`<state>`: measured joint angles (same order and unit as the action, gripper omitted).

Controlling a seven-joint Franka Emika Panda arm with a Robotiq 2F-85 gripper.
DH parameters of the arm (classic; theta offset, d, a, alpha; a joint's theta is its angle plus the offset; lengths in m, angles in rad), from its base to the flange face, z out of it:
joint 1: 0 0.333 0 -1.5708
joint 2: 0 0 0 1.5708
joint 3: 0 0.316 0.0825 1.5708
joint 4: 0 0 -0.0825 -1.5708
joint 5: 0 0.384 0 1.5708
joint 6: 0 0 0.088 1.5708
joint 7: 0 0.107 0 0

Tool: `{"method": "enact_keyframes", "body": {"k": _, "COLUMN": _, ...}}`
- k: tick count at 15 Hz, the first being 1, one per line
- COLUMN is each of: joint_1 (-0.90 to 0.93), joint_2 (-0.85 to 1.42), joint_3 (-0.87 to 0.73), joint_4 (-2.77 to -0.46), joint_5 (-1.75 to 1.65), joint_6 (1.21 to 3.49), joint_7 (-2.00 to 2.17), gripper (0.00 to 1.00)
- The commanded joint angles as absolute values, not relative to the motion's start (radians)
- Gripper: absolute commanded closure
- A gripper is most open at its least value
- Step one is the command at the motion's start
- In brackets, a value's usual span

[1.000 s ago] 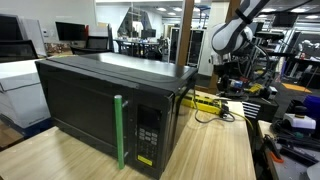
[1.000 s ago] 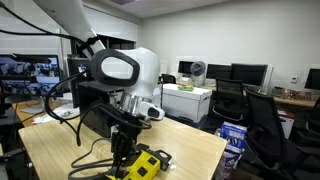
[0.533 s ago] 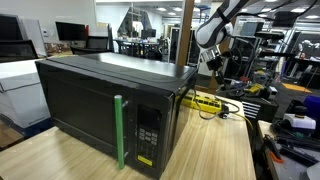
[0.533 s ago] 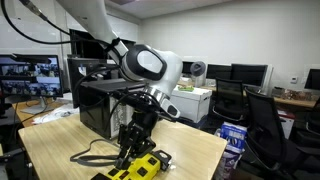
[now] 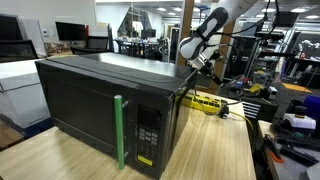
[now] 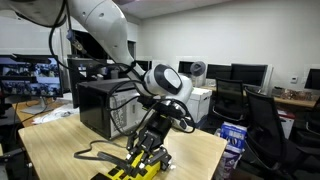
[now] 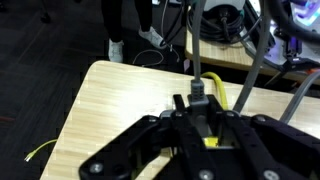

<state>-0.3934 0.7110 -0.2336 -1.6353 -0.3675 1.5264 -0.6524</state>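
Jaws of gripper (image 5: 207, 63) narrow, gray plug (image 7: 200, 92) between them; can't tell if it's gripped. Yellow power strip (image 5: 205, 102) at 6 o'clock, apart, beside microwave (image 5: 100, 100).

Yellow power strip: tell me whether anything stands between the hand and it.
Nothing visible except the gray plug in the hand, which hangs just above the yellow power strip; the microwave stands aside.

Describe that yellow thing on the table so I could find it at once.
Start at the big black microwave with the green door handle on the wooden table. Behind it, below the robot arm, lies a long, flat yellow-and-black block. Its bright yellow sets it apart from the black microwave and dark cables beside it.
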Motion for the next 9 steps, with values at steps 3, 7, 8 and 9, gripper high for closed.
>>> {"method": "enact_keyframes", "body": {"k": 3, "joint_1": -0.369, "joint_2": 0.87, "joint_3": -0.218, "joint_4": -1.437, "joint_5": -0.538, "joint_6": 1.289, "joint_7": -0.759, "gripper": 0.93}}
{"method": "enact_keyframes", "body": {"k": 7, "joint_1": -0.34, "joint_2": 0.919, "joint_3": -0.217, "joint_4": -1.421, "joint_5": -0.672, "joint_6": 1.176, "joint_7": -0.8, "gripper": 0.93}}
{"method": "enact_keyframes", "body": {"k": 8, "joint_1": -0.341, "joint_2": 0.916, "joint_3": -0.209, "joint_4": -1.438, "joint_5": -0.699, "joint_6": 1.18, "joint_7": -0.803, "gripper": 0.93}}
{"method": "enact_keyframes", "body": {"k": 9, "joint_1": -0.343, "joint_2": 0.909, "joint_3": -0.198, "joint_4": -1.463, "joint_5": -0.721, "joint_6": 1.198, "joint_7": -0.797, "gripper": 0.93}}
